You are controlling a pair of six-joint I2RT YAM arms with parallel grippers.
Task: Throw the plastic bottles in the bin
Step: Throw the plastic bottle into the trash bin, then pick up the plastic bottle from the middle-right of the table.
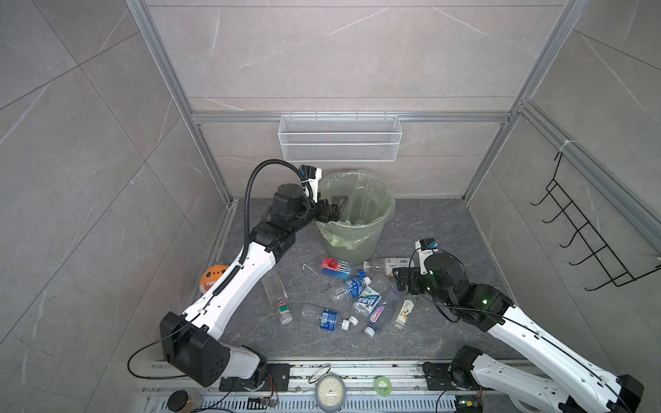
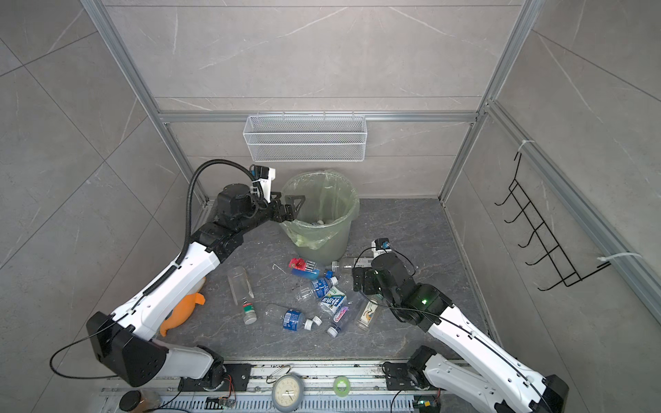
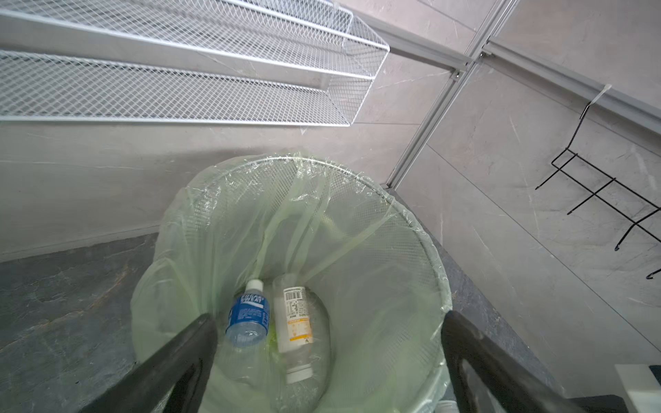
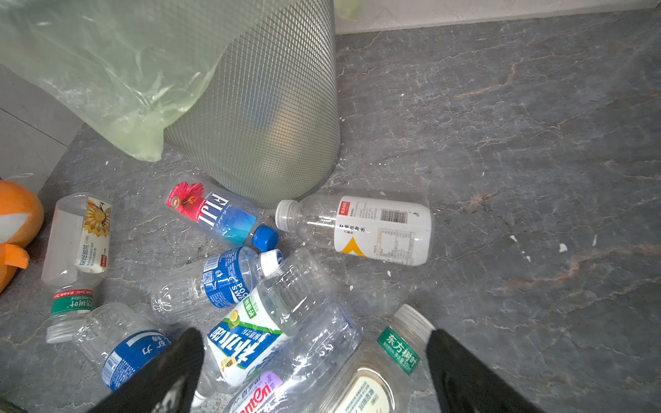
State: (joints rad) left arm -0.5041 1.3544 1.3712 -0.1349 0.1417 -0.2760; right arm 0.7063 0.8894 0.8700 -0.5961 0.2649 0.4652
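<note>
Closest to the lens in both top views runs the front rail, where a round white-faced clock lies beside a green tape roll. Past it, on the dark stone surface, most of the plastic bottles lie on their sides in a loose heap in front of the bin. It stands upright near the back wall with its pale green bag folded over the rim. Nearest the bin's foot are a Fiji bottle with a blue cap and a white-labelled bottle, their caps close together; whether either touches the bin I cannot tell. A tall clear bottle with a green neck band lies apart toward the left arm, near an orange plush toy. The left fingers reach over the bin's mouth, spread wide with nothing between them. Below them, at the bottom of the bag, a blue-labelled bottle and a pale-labelled bottle rest side by side. The right fingers point down over the heap, likewise parted and gripping nothing. A blue-and-white labelled bottle and a green-collared bottle lie beneath the gap. A white mesh basket hangs on the back wall above the bin.
</note>
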